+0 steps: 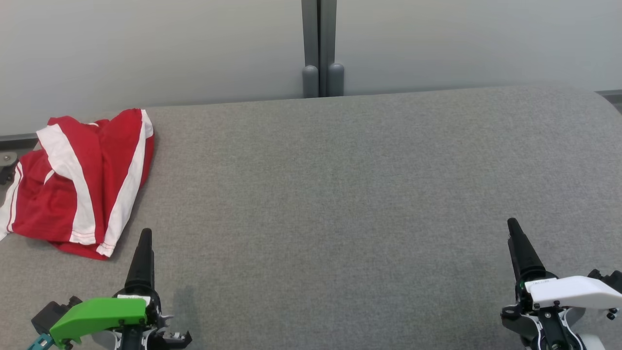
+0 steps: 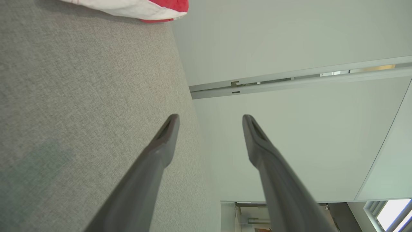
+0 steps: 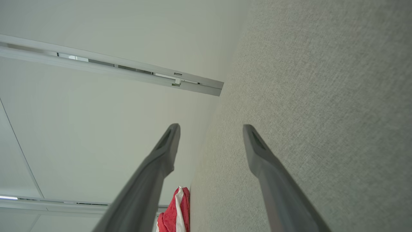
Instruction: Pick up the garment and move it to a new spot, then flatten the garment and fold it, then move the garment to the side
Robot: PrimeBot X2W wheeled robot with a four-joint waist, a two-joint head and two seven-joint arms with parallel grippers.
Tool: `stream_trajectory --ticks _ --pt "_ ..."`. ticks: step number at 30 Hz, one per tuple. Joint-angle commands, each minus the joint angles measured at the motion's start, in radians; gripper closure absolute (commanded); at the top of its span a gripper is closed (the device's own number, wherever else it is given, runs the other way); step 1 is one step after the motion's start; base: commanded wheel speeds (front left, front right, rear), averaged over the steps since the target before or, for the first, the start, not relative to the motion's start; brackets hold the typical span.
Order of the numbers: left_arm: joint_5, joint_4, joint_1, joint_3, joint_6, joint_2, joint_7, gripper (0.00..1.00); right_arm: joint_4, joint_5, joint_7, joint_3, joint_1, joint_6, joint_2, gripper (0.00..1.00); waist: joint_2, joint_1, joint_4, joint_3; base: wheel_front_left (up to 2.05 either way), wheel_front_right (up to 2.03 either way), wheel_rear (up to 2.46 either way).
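Note:
A crumpled red garment (image 1: 82, 182) with white stripes lies at the far left of the grey fabric table (image 1: 350, 194), part of it hanging over the left edge. My left gripper (image 1: 145, 236), under a green cover, hovers just in front of and to the right of the garment, apart from it. In the left wrist view this left gripper (image 2: 210, 120) stands open and empty, with a corner of the garment (image 2: 141, 8) at the top. My right gripper (image 1: 514, 227), under a white cover, is low at the right; in the right wrist view the right gripper (image 3: 210, 129) is open and empty, and the garment (image 3: 175, 212) lies far off.
A pale wall with a grey vertical post (image 1: 319, 48) runs behind the table's far edge. The table's right end curves off at the upper right. Bare grey fabric spans the middle and right of the table.

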Motion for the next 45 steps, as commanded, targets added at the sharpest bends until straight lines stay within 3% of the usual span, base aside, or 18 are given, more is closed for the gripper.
stream_trajectory --ticks 1,17,33,45 --pt "0.037 -0.025 -0.014 -0.005 -0.007 0.005 -0.011 0.0 -0.034 -0.055 -0.013 -0.004 -0.009 0.0 -0.009 0.0 0.0 0.0 0.0 0.0 0.0 0.0 0.0" --pt "0.357 -0.083 -0.026 -0.029 0.0 0.008 -0.07 0.0 -0.128 -0.409 -0.072 0.007 0.003 0.0 -0.011 0.0 0.0 0.0 0.005 0.002 0.0 0.0 0.0" --pt "0.629 -0.054 0.01 -0.067 0.005 0.009 -0.121 0.0 -0.136 -0.734 -0.123 0.05 0.029 0.0 -0.013 0.0 0.0 0.0 0.007 0.004 0.0 0.0 0.0" --pt "0.76 -0.018 0.029 -0.082 0.0 0.011 -0.154 0.0 -0.124 -0.914 -0.156 0.072 0.047 0.0 -0.014 0.0 0.0 0.0 0.012 -0.003 0.0 0.0 0.0"
